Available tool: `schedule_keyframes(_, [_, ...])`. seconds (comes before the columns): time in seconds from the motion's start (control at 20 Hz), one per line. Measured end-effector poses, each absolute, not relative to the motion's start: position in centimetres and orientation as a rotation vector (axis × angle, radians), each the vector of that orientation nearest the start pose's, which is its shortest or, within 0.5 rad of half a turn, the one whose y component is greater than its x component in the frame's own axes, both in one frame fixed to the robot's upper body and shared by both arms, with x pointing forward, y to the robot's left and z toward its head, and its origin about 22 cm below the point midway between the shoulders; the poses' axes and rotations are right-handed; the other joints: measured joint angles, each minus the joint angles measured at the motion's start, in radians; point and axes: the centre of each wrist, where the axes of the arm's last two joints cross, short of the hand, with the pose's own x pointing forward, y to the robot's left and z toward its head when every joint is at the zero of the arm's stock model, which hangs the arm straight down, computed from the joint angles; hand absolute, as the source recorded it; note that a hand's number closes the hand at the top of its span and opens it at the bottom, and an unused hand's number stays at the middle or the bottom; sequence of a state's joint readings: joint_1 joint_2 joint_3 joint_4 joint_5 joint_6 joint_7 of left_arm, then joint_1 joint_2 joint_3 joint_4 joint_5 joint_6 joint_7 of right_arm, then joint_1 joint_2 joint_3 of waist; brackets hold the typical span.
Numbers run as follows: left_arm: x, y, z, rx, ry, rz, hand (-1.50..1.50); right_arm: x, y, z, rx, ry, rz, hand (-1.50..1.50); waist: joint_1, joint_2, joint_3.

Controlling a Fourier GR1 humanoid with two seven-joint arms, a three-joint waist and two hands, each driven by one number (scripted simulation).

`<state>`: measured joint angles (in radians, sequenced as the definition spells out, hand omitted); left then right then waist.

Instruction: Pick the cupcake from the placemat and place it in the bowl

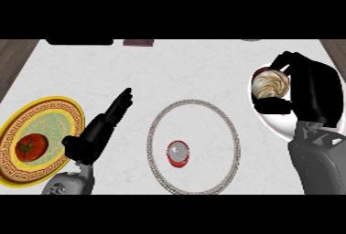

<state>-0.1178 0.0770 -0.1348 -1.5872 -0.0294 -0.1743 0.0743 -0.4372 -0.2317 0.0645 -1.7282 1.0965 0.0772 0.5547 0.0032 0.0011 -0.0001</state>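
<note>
Cupcake: you had one cupcake, with swirled cream-and-brown frosting, at the right of the frame, held over the bowl.
Bowl: one white bowl sat at the right edge of the frame, mostly hidden behind your right hand and forearm; only its left rim and part of its inside showed.
Right hand: your right hand was curled round the cupcake, with the thumb below it and the fingers arching over its top.
Left hand: your left hand stood at the lower left, fingers straight and together, pointing toward the upper right, holding nothing.
Placemat: one round placemat, white with a beaded grey border, lay at the centre of the frame.
Small object on placemat: one small red-rimmed round thing with a grey top rested in the lower part of the placemat; you could not tell what it was.
Plate: one yellow plate with a patterned brown band lay at the lower left, partly behind your left forearm.
Tomato: one red tomato with a green stem lay on that plate.
Far objects: one dark object and one smaller maroon one showed along the top edge, too cropped to identify.
Writing: you had no readable writing in view.
</note>
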Motion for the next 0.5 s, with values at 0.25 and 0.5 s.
schedule_keyframes(0.25, [26.5, 20.4, 3.1, -0.174, -1.594, -0.378, 0.00, 32.7, -24.9, 14.3, -1.396, -1.423, 0.630, 1.50, 0.002, 0.001, 0.000])
schedule_keyframes(0.5, [26.7, 20.1, 3.4, -0.184, -1.590, -0.385, 0.00, 34.9, -28.3, 12.5, -1.308, -1.258, 0.708, 1.50, 0.007, 0.002, 0.000])
